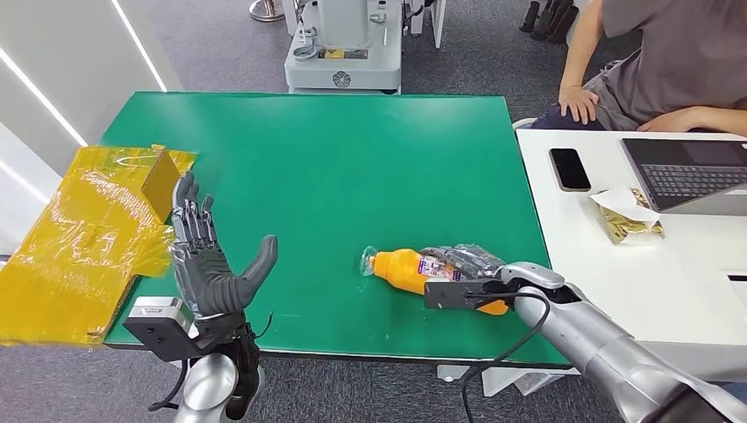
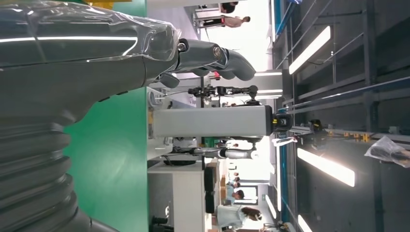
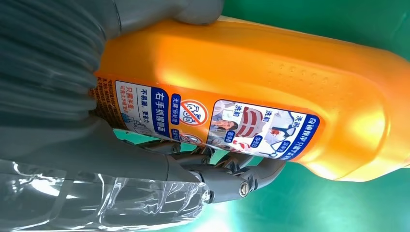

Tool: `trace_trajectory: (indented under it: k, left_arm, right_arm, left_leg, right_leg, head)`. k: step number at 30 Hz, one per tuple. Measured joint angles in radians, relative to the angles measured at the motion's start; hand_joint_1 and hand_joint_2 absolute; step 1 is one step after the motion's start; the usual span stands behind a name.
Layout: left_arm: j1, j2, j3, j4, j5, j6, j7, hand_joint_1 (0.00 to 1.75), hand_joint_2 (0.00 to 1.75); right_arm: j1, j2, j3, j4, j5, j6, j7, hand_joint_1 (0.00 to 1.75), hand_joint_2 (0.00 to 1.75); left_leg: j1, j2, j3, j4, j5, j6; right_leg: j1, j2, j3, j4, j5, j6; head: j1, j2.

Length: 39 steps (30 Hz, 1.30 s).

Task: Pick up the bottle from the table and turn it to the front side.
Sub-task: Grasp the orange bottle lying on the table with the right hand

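An orange bottle with a blue and white label lies on its side on the green table, its plastic-wrapped cap pointing left. My right hand wraps around the bottle's lower half near the table's front edge. Up close in the right wrist view, the bottle shows its label, with the fingers curled under it and the thumb over the top. My left hand is raised upright above the front left of the table, fingers spread, holding nothing. Its fingers show spread in the left wrist view.
Yellow plastic packaging lies over the table's left edge. A white table on the right carries a phone, a laptop and a snack bag. A person sits behind it. A grey machine stands beyond the green table.
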Motion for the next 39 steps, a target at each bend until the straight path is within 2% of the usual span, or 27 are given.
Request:
trace_trajectory:
  k: [5, 10, 15, 23, 31, 39]
  left_arm:
    - [0.0, 0.0, 0.0, 0.003, 0.0, 0.005, -0.004, 0.0, 1.75]
    - [0.0, 0.0, 0.0, 0.004, 0.002, 0.01, -0.009, 0.0, 1.75]
    - [0.0, 0.001, 0.0, 0.005, 0.011, 0.016, -0.019, 0.0, 1.75]
    - [0.0, 0.001, 0.0, 0.014, 0.064, 0.032, -0.067, 0.0, 1.75]
    - [-0.002, 0.001, -0.006, 0.029, 0.095, 0.035, -0.074, 0.0, 1.75]
    - [-0.015, 0.002, -0.022, 0.059, 0.109, 0.015, -0.076, 0.0, 1.75]
  right_arm:
    - [0.012, 0.012, -0.03, 0.002, -0.011, -0.05, -0.004, 1.75, 1.75]
    - [0.035, 0.036, -0.104, -0.011, -0.043, -0.155, -0.043, 1.75, 1.75]
    - [0.055, 0.049, -0.167, -0.034, -0.057, -0.205, -0.063, 1.75, 1.75]
    - [0.109, 0.09, -0.295, -0.113, -0.094, -0.441, -0.155, 1.75, 1.75]
    - [0.18, 0.123, -0.362, -0.208, -0.096, -0.609, -0.268, 1.75, 1.75]
    - [0.203, 0.146, -0.367, -0.244, -0.091, -0.648, -0.32, 1.75, 1.75]
  left_leg:
    - [0.0, 0.0, -0.001, 0.0, 0.0, 0.0]
    - [0.0, 0.0, -0.002, 0.0, 0.0, 0.0]
    - [0.0, -0.001, -0.002, 0.0, 0.0, 0.0]
    - [0.0, -0.001, -0.003, 0.0, 0.0, 0.0]
    - [0.0, -0.001, -0.003, 0.0, 0.0, 0.0]
    - [0.0, 0.0, -0.003, 0.0, 0.0, 0.0]
  right_leg:
    - [0.0, 0.0, -0.001, 0.0, 0.0, 0.0]
    - [0.0, 0.0, -0.002, 0.0, 0.0, 0.0]
    - [0.0, -0.001, -0.002, 0.0, 0.0, 0.0]
    - [0.0, -0.001, -0.002, 0.0, 0.0, 0.0]
    - [0.0, -0.001, -0.003, 0.0, 0.0, 0.0]
    - [0.0, 0.0, -0.003, 0.0, 0.0, 0.0]
  head:
    - [0.0, 0.0]
    - [0.0, 0.0]
    - [0.0, 0.0]
    - [0.0, 0.0]
    - [0.0, 0.0]
    - [0.0, 0.0]
